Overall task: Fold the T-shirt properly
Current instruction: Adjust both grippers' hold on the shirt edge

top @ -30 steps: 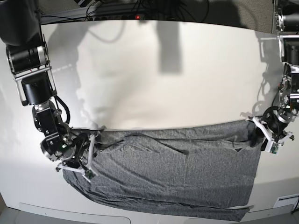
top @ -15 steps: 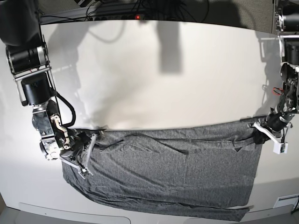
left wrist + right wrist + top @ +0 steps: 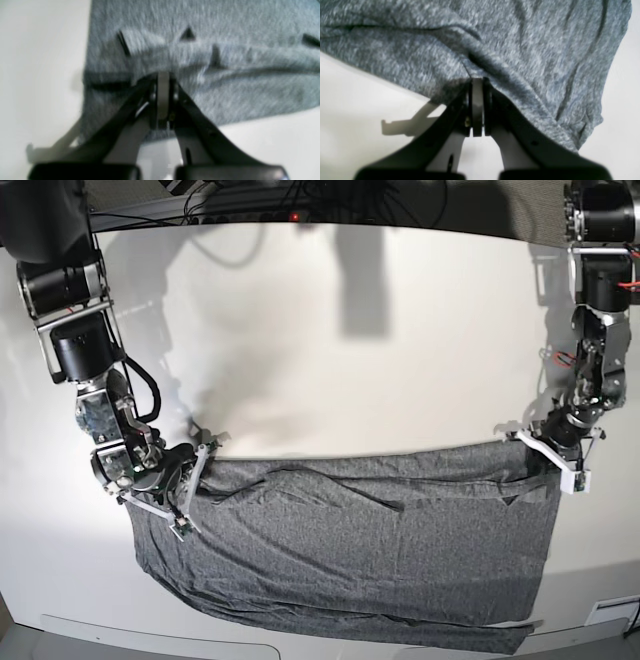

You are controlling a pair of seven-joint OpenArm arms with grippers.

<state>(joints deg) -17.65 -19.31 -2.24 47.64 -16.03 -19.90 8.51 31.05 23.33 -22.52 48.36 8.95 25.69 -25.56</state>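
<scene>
white table (image 3: 340,330), matte, cables along its far edge; shadows of the arms fall across it.

item: t-shirt (image 3: 370,540), heather-grey knit, spread flat over the near half of the table, far edge running roughly straight from one gripper to the other, near hem close to the table's front lip. diagonal creases cross the body; a folded-in band lies along the far edge.

item: left gripper (image 3: 555,455), at the shirt's far corner on the base view's right. from its wrist camera we see the jaws fully pinched together, tips buried in a ridge of cloth (image 3: 200,50); we judge it has hold of the t-shirt.

item: right gripper (image 3: 185,500), at the opposite far corner. jaws likewise clamped tight, tips meeting the fabric edge (image 3: 520,50) where a pleat bunches up; we judge it grips the t-shirt as well.

risks, as we judge them:
- either pinch may hold only the top layer, so a lift would peel the layers apart instead of carrying the whole edge.
- thin knit may slide out of a shallow bite under tension.
- uneven lifting would skew the fold line.
- existing creases could be folded in.
- the near hem may drag off the front lip.
</scene>
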